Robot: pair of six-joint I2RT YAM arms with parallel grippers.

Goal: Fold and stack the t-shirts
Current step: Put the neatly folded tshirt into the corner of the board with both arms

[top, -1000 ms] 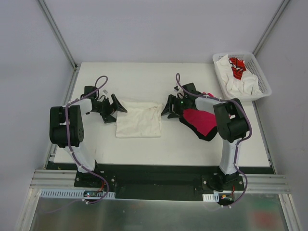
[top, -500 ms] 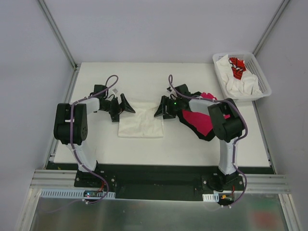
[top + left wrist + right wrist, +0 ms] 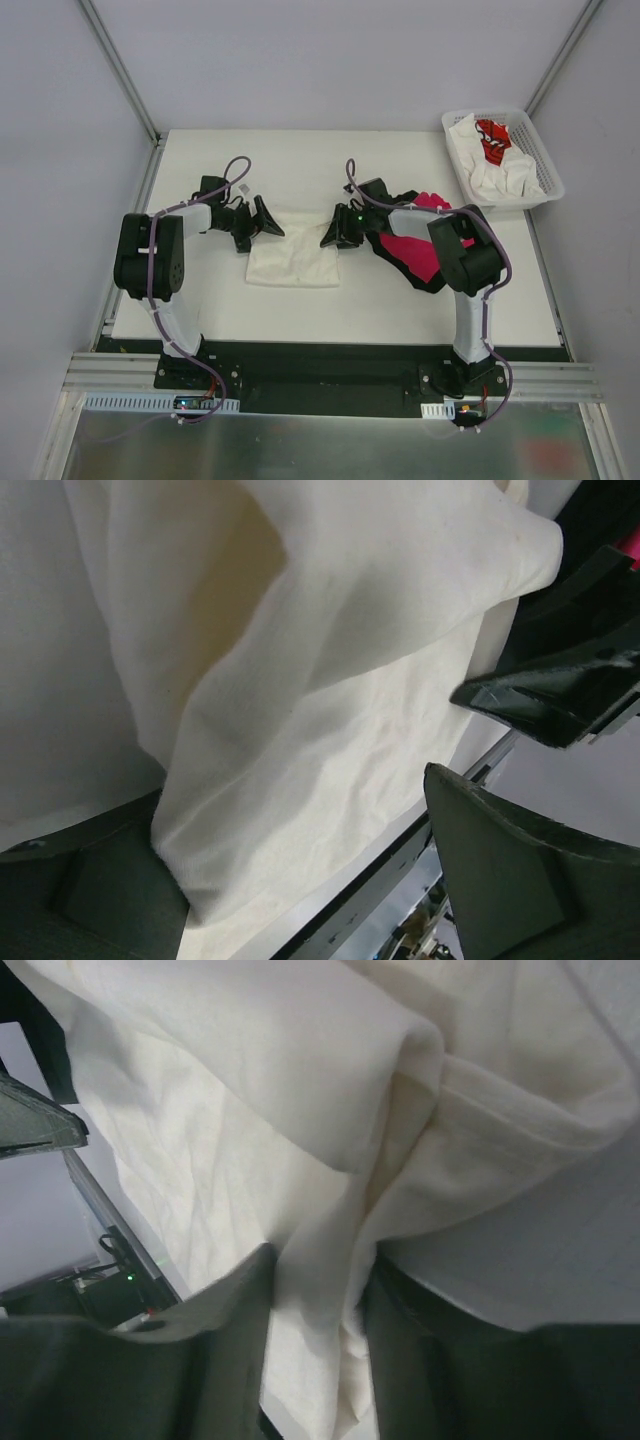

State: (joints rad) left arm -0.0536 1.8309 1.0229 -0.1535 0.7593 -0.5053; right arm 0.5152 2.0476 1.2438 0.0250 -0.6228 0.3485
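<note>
Where right end effector point(image 3: 320, 1265) pinches, cream t-shirt point(image 3: 295, 258) folds soft, creased.

My right arm point(image 3: 468, 255) hides part of the magenta shirt point(image 3: 408, 250); the black shirt point(image 3: 427, 284) beneath shows only its rim. Both wrist views crop the cream shirt point(image 3: 330, 680).

Mid-table: a cream-white t-shirt point(image 3: 293, 258), folded to a rough rectangle, far corners bunched and lifted. Just to its right, a magenta-pink t-shirt point(image 3: 412, 250) crumpled atop a black t-shirt point(image 3: 428, 284). In the far-right basket point(image 3: 546, 157), rumpled white t-shirts point(image 3: 497, 178) beside a red-printed white t-shirt point(image 3: 492, 138).
</note>
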